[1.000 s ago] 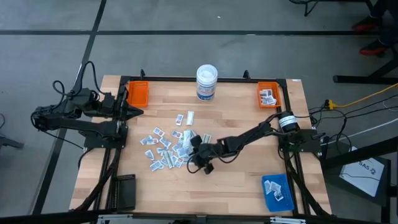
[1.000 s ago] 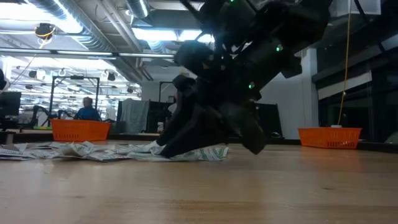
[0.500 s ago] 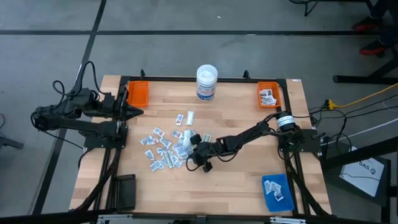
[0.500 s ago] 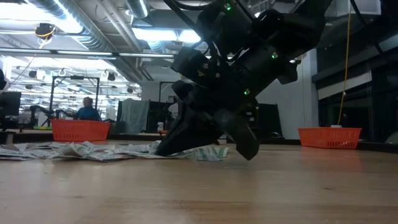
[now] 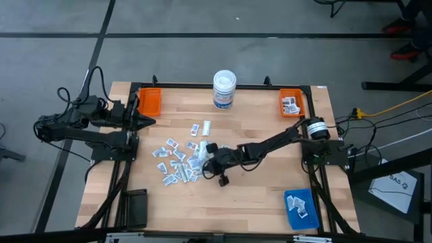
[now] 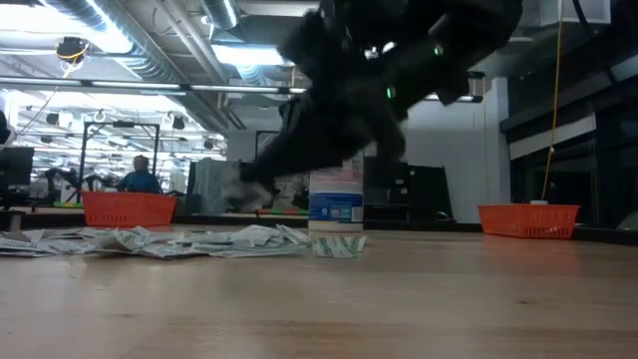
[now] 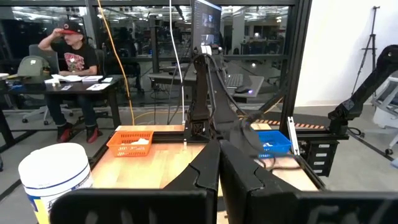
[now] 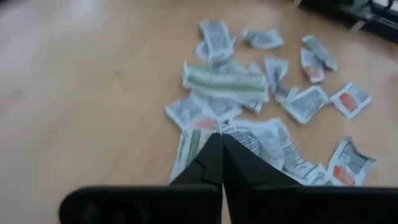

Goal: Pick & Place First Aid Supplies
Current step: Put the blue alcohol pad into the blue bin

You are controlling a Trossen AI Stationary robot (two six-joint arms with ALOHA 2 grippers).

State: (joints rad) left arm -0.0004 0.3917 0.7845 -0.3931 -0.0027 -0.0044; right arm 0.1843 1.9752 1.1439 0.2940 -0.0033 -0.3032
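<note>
The first aid supplies (image 5: 177, 162) lie in a loose pile of small white packets and greenish strips at the table's middle, seen flat on the wood in the low view (image 6: 150, 241). My right gripper (image 5: 201, 160) hangs a little above the pile's right part, slanting down, shut on one white packet (image 8: 252, 138). The low view shows it raised off the table (image 6: 245, 189). My left gripper (image 5: 150, 121) waits shut at the table's left edge, level and touching nothing (image 7: 219, 149). My right gripper pinches a white printed packet by its near edge (image 8: 229, 132) between the two fingertips. The fingers come slanting down from the table's right. The fingers themselves cover the exact place of contact. The packet shows as a pale blur at the tips (image 6: 251, 195), clear of the table.
A white round tub (image 5: 224, 89) stands at the far middle. An orange tray (image 5: 149, 101) sits far left; another (image 5: 292, 103) far right holds packets. A blue tray (image 5: 301, 206) with packets lies near right. Bare wood stretches along the near side.
My right gripper has risen off the pile and rolled a little, its tips now well above the table. The greenish strip under it stayed on the wood, and the tub behind now shows in the low view.
</note>
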